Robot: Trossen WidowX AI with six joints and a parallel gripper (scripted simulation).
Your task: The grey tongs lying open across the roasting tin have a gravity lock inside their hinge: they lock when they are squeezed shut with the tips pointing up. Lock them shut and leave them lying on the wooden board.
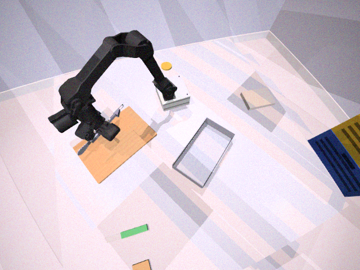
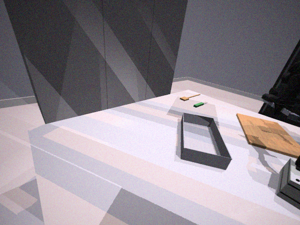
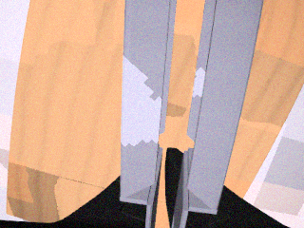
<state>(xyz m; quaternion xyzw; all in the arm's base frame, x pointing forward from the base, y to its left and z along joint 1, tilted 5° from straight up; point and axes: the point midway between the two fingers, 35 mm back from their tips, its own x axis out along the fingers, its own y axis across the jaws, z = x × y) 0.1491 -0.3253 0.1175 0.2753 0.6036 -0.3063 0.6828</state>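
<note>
The grey tongs [image 1: 80, 151] [image 2: 289, 113] [image 3: 140, 176] are held over the wooden board [image 1: 101, 168] [image 2: 254, 131]. In the top view they slant from the board's left corner towards its far edge and look slim. In the wrist view their two arms run side by side with a narrow gap. My gripper [image 1: 98, 134] [image 3: 161, 157] is shut on them. The black gripper body hides their middle. I cannot tell the lock's state, or whether they touch the board. The roasting tin [image 1: 189, 178] [image 2: 206, 158] stands apart from the board with no tongs on it.
The robot's pale base [image 1: 177, 102] [image 2: 289, 191] stands behind the tin. A green-handled tool [image 1: 134, 231] [image 2: 198, 104] and a wooden spatula [image 1: 142, 265] [image 2: 183, 98] lie away from the board. A yellow disc [image 1: 166, 66], a pale block [image 1: 257, 100] and a blue-and-yellow panel [image 1: 328, 162] also show.
</note>
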